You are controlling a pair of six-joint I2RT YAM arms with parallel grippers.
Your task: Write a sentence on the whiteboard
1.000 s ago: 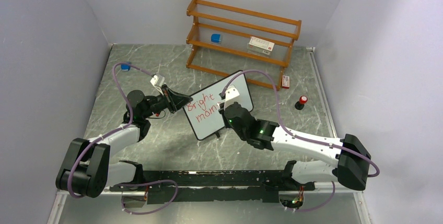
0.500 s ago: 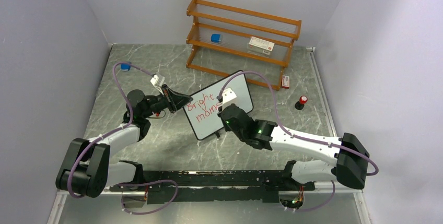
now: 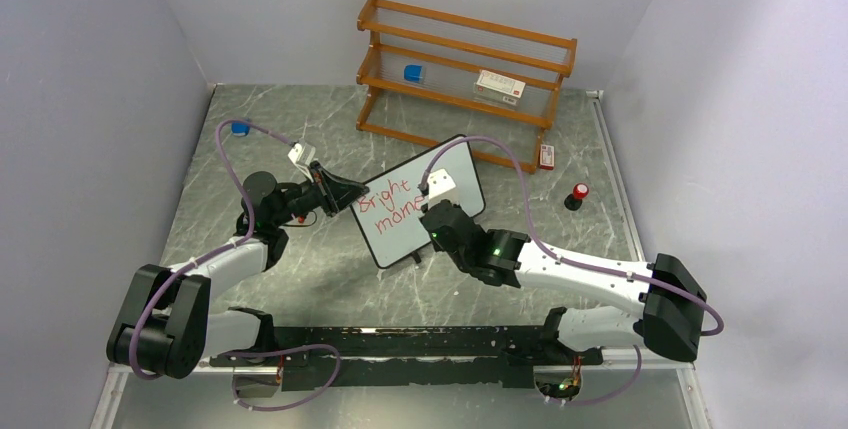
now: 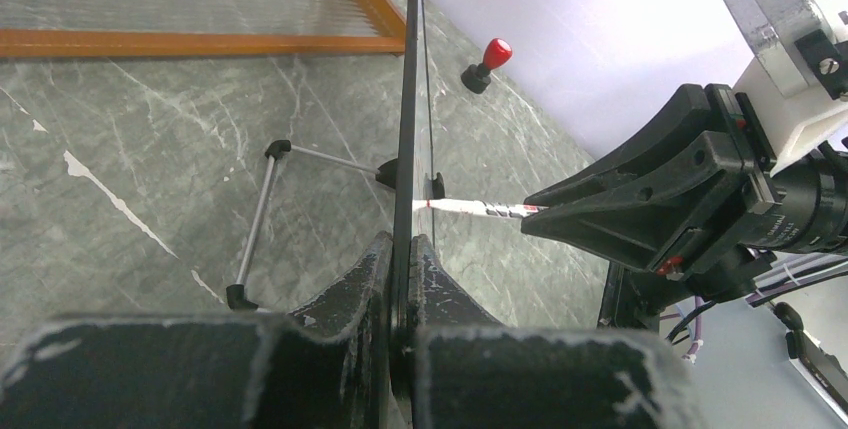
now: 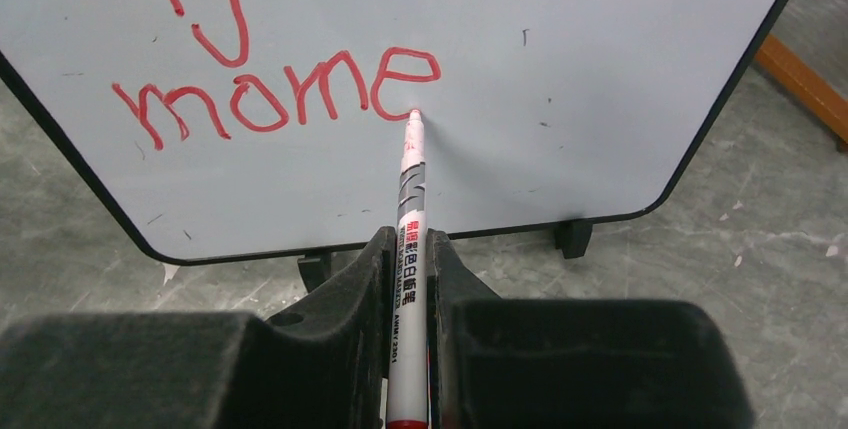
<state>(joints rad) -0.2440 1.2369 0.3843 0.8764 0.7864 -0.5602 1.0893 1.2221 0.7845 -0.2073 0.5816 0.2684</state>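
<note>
Item: wooden shelf (image 3: 455, 92), orange-brown, three tiers with wire-mesh backing, standing at the far side of the tabletop (image 3: 300, 119), which is grey-green with a marble pattern.
On one middle tier: a small blue block (image 3: 413, 73) to the left and a white carton with red print (image 3: 499, 86) to the right, well apart.
On the tabletop: a small red-and-white box (image 3: 546, 156) just beside the shelf's right foot; a red-topped black piece (image 3: 577, 196) near it; a small blue cap-like piece (image 3: 239, 129) far left.
Along the near edge: a black strip (image 3: 400, 344).
Surround: pale grey walls (image 3: 270, 9).
</note>
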